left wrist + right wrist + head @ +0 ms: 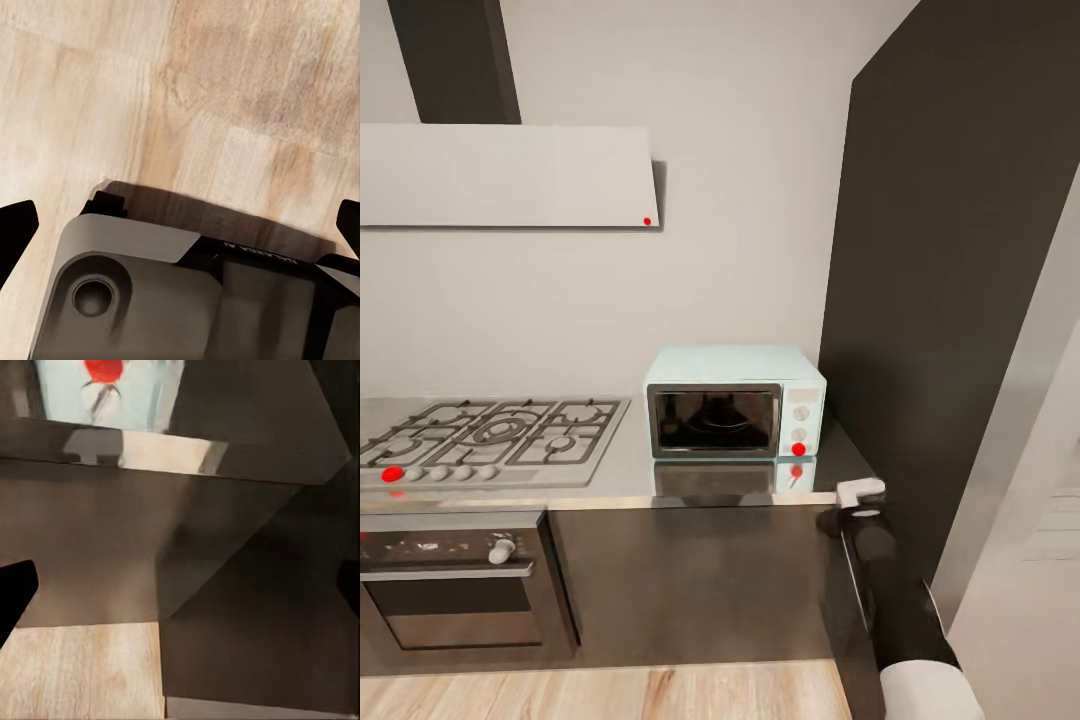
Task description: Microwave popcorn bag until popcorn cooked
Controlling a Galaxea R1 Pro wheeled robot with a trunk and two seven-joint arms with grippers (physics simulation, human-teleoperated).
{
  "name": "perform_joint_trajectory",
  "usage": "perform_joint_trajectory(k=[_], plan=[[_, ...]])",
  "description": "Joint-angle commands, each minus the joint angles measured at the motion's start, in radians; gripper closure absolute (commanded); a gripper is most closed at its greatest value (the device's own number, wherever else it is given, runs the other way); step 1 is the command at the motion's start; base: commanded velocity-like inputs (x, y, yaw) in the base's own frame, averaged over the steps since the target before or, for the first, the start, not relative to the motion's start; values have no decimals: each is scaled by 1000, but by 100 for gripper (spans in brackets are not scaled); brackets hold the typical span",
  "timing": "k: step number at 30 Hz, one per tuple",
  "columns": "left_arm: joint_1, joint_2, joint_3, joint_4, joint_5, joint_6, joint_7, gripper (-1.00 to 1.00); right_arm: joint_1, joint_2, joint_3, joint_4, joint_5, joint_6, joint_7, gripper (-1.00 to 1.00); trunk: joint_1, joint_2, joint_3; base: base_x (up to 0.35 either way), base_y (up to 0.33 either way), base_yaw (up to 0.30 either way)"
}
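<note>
Microwave [735,415] sits shut on the countertop [610,485], right of the hob [490,440]. Right gripper [860,495] hovers at the counter's front edge, fingers spread apart. Left gripper [180,225] hangs open over the floor [225,90].

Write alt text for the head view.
A closed pale blue microwave sits on a grey countertop beside a gas hob. The right arm rises at the counter's front edge; a built-in oven sits below the hob.
</note>
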Motion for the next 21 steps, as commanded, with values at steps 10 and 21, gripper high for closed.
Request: perform_joint_trajectory(k=[10, 21], plan=[[-1, 1, -7, 1, 11, -2, -4, -100, -206, 1, 16, -38, -83, 69, 0, -100, 0, -1, -1, 0, 0, 0], [-1, 2, -7, 1, 10, -2, -4, -100, -212, 1, 7, 135, -193, -363, -8, -100, 0, -1, -1, 0, 0, 0]])
